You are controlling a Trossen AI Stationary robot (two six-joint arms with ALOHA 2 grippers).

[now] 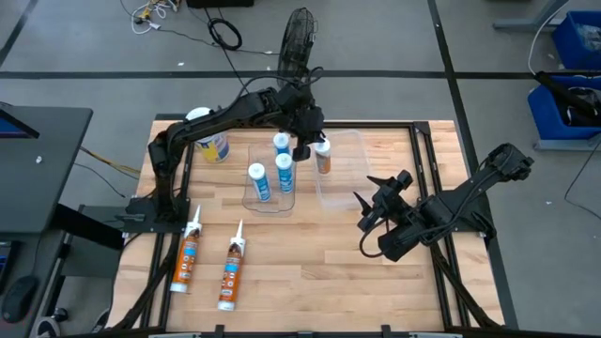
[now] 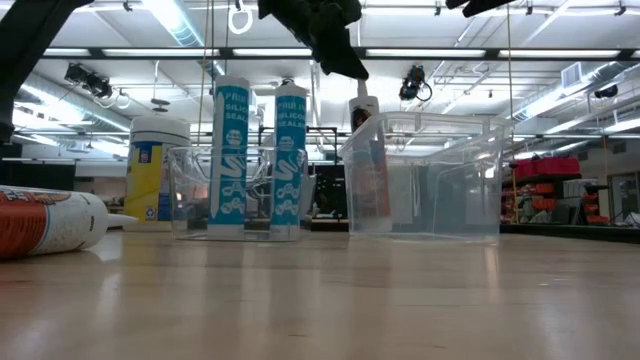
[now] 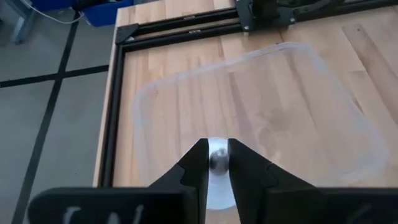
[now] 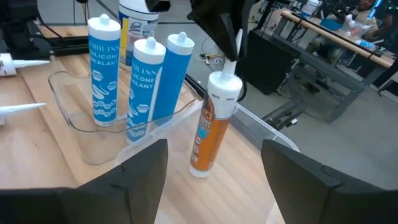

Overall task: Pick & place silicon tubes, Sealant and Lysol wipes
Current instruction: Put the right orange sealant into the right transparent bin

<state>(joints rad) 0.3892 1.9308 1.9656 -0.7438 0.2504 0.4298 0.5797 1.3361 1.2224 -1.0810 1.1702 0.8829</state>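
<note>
The three blue-and-white tubes (image 4: 104,68) standing in the left clear bin (image 4: 81,134) read "SILICONE SEALANT" down the side. The Lysol wipes (image 1: 208,134) canister stands out past them, well off from the gripper, and I can't read its yellow-and-blue label from here.

The left gripper (image 4: 231,46) is pinched narrow on the white nozzle of the orange sealant tube (image 4: 210,127), holding it upright. The tube hangs straight below the fingers (image 3: 198,163), its base in the right clear bin (image 3: 348,118) at the corner nearest the blue tubes. Two more orange tubes (image 1: 186,258) lie flat on the table, far from that gripper toward the front edge.

The right gripper (image 1: 378,192) waits off to the side of the bins, fingers spread wide, holding nothing.
</note>
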